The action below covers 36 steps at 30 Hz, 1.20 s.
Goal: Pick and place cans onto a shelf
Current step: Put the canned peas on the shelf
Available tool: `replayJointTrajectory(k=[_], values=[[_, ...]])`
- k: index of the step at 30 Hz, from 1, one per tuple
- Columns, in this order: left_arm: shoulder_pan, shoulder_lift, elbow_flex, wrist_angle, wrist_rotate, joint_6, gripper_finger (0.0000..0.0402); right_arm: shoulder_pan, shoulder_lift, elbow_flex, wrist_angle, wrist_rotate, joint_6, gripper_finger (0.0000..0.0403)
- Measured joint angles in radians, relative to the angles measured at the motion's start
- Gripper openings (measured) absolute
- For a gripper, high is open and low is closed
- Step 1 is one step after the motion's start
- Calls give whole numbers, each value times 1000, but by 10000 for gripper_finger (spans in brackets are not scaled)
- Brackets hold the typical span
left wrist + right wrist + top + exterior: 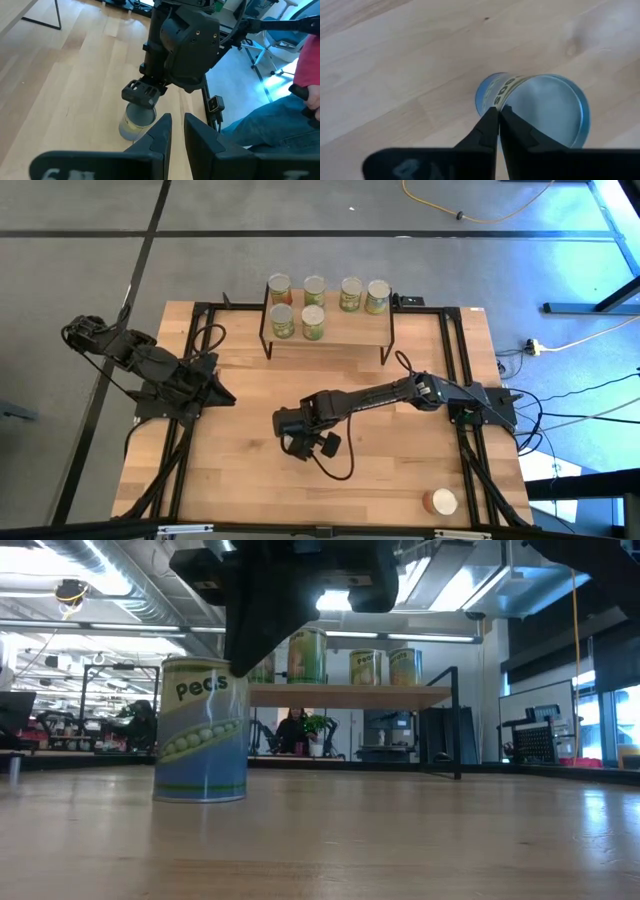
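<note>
Gripper point(498, 120) of your right arm, fingers pressed together, pinches the rim of the peas can point(540, 112), well apart from the shelf point(328, 328); left gripper point(172, 131) waits, narrowly parted.

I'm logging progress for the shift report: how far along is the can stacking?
Done: six cans stand on top of the shelf. In hand: the right hand, fingers together, has closed on the rim of the peas can, gripping it. Still to go: that can and the last can, by the right edge of the table, far from the shelf. The left hand waits at the left side.
</note>
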Motion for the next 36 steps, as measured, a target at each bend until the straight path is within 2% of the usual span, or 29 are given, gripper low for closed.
replayJointTrajectory(k=[19,30,36], values=[[0,0,0,-5,1,0,44,-9,-35,-2,-45,56,79,16],[0,0,0,-4,1,0,44,-8,-41,-1,-118,176,94,16],[0,0,0,-4,1,0,44,-8,-50,0,-148,177,100,16]])
